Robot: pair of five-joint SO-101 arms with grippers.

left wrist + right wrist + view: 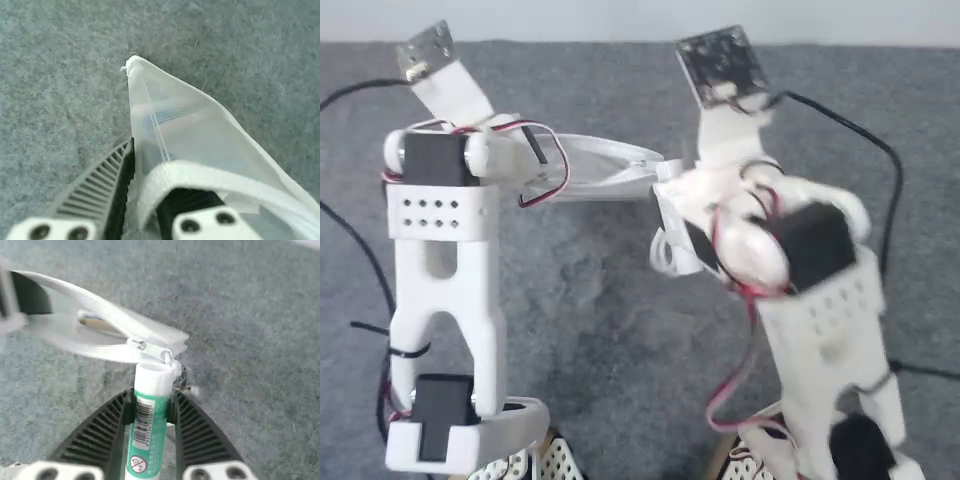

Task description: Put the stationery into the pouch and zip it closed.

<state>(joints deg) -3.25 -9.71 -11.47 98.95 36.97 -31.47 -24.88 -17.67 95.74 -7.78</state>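
The step in hand seemed to be the putting of the glue stick [146, 412] into the pouch [80, 342]. To do it well, the right gripper [150, 399] should not push straight ahead. The white cap of the stick stood just beside the zipper pull [167, 358], at the corner where the two lips of the pouch met, and there the mouth was too narrow. It would be better to carry the tip sideways to the wider part of the opening. From there the stick could be laid along the length of the pouch and let go only when most of it was inside. The left gripper [145, 197] should hold its lip steady and a little raised, so that the mouth would not fall shut.

The right gripper was clenched on the glue stick, its two ribbed fingers pressed on the sides of the tube, and the cap stood out beyond them. The left gripper was grasping the rim of the pouch, with the white band of the rim caught between its fingers.

In the high view the pouch hung between the two arms, above the grey tabletop [60, 100]. A thin tan thing [100, 326], perhaps a pencil, lay already inside. I could not tell whether the far corner of the pouch touched the tabletop.
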